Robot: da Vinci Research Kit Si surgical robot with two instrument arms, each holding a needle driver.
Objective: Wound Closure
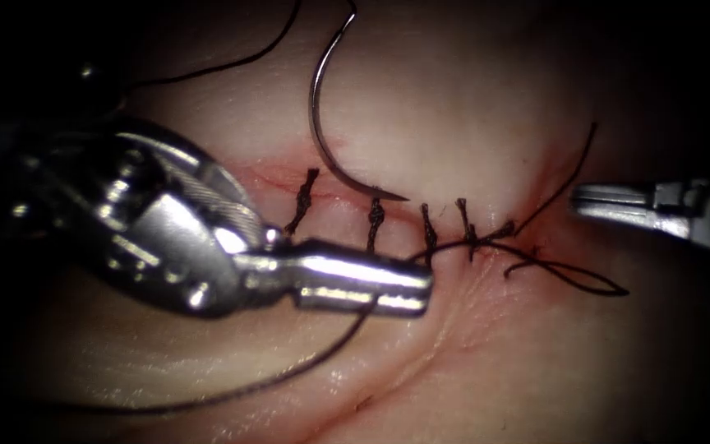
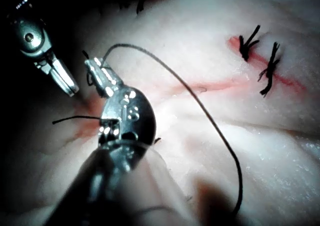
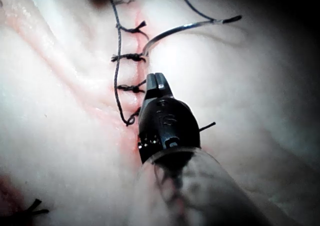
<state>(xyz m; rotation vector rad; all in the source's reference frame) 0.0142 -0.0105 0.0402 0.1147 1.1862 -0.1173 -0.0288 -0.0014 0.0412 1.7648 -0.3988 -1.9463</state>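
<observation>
Surroundings of the field: darkness beyond a single pool of light.
Light falls brightest on the middle of the endoscope view and fades to black toward all four corners. No wall, floor, furniture or window can be made out in the dark margins.

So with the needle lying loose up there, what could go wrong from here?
Neither tool holds the needle; it lies free on the tissue above the cut, tip beside a stitch, and tension on the thread could drag it. The left tool seems shut on that thread; a hard pull might strain the stitches. The loose loop could snag the right tool.
</observation>
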